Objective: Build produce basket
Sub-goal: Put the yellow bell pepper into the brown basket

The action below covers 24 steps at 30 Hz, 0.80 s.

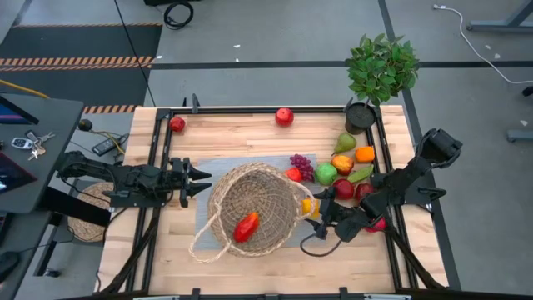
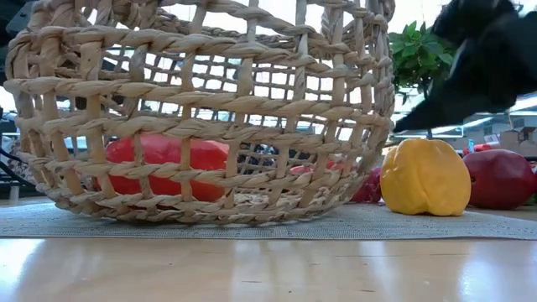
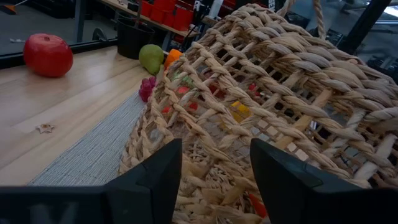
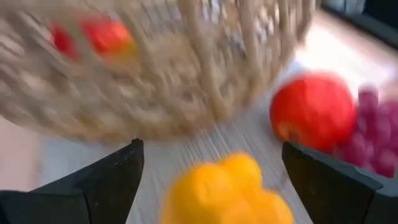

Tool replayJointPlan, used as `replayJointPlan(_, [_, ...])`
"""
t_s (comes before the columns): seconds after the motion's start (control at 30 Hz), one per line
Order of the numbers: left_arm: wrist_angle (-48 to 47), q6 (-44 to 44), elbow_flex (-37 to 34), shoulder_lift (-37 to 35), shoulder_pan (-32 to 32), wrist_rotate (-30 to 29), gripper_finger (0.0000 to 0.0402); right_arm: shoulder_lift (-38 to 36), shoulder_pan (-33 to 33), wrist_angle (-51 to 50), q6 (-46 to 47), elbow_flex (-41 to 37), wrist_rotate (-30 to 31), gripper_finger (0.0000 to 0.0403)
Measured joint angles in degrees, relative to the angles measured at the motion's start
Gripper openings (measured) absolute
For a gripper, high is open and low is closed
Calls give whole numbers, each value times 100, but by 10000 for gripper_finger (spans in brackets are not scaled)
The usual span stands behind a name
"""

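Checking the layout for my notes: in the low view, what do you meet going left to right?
Red-orange mango inside the tan woven wicker basket → yellow pepper → dark red apple at the right edge.

From where I stand, no lettering, label, brand mark, number or sign can be read on anything on the table or around it.
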Motion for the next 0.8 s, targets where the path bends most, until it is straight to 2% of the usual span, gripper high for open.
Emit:
replayJointPlan(0.13, [0, 0, -2, 0, -2, 0, 197, 136, -236, -509, 533, 0, -212, 392])
replayJointPlan(0.37, [-3, 2, 0, 11, 0, 0, 194, 276, -479, -563, 700, 0, -1000, 391])
replayJointPlan(0.67, [-9, 0, -2, 13, -2, 0, 193, 233, -478, -617, 720, 0, -1294, 335])
replayJointPlan(0.8, [-11, 1, -2, 13, -1, 2, 195, -4, -476, -720, 712, 0, -1508, 320])
